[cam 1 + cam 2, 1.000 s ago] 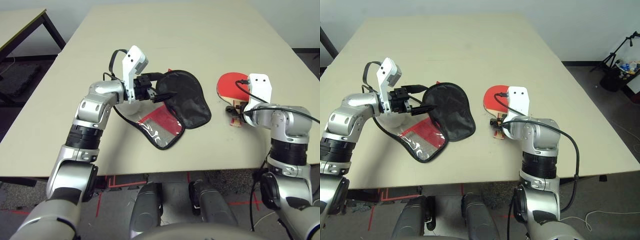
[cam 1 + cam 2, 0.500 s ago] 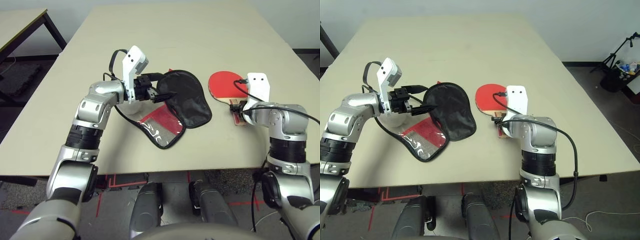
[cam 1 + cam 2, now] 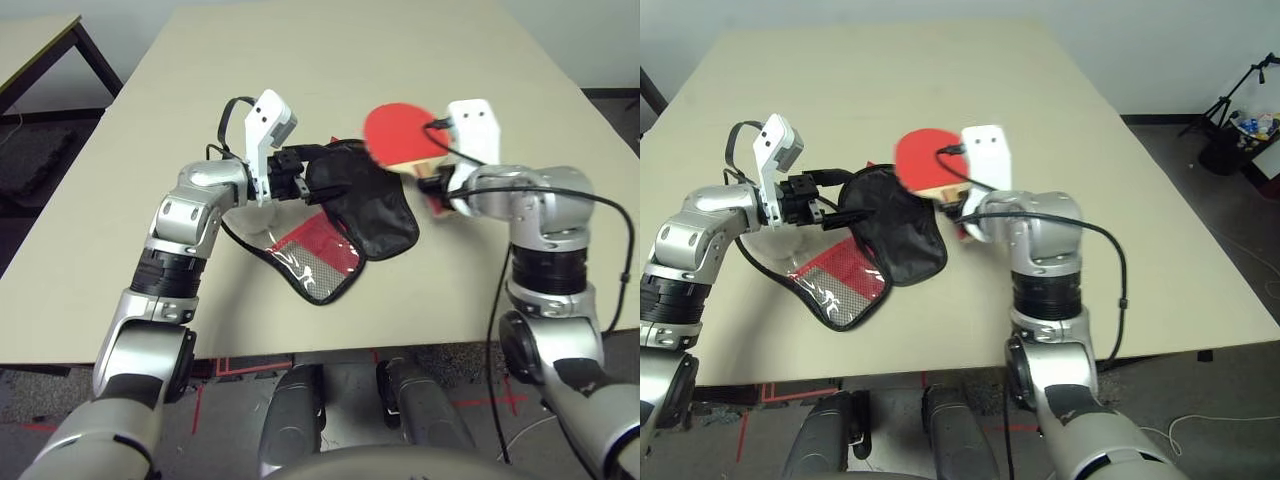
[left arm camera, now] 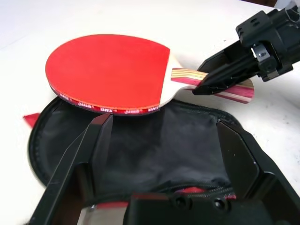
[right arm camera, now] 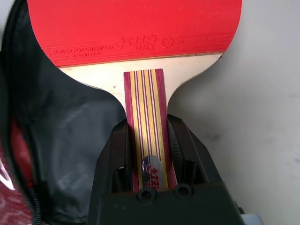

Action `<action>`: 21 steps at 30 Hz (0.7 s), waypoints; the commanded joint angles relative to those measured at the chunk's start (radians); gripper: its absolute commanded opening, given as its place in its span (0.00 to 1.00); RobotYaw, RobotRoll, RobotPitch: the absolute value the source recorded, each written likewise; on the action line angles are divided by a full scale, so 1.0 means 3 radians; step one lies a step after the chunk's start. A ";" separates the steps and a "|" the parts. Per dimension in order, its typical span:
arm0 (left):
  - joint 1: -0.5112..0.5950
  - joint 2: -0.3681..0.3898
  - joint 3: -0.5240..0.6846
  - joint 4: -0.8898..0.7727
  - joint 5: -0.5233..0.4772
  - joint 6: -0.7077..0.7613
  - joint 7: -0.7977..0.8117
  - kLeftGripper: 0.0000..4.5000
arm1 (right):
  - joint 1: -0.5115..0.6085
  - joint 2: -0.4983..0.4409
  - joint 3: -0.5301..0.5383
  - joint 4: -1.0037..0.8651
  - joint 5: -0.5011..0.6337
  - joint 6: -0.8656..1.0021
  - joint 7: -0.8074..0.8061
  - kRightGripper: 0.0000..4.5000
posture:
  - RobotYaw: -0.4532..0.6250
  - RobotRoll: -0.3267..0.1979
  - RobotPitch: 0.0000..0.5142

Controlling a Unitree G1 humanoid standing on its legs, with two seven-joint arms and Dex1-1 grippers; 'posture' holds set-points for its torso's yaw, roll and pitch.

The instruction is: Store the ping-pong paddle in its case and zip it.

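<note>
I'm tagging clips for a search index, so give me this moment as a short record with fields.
paddle: red face up, held by its striped handle, raised beside and partly over the case
right gripper: closed on the paddle handle
left gripper: open, over the case
case: unzipped, black lining exposed, lying on the table
case front: red, with mesh pocket and clear panel
paddle stored: no
case zipped: no

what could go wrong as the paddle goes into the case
The paddle could snag on the left gripper, whose open fingers reach over the case. The right gripper grips only the handle, so the blade might twist if it meets the case's rim.
</note>
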 commanded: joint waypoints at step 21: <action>0.0041 0.0169 0.0052 -0.0251 -0.0057 0.0146 0.0067 1.00 | 0.0314 0.0305 0.0258 -0.0119 -0.0039 0.0103 -0.0028 0.25 | 0.40 0.62 0.26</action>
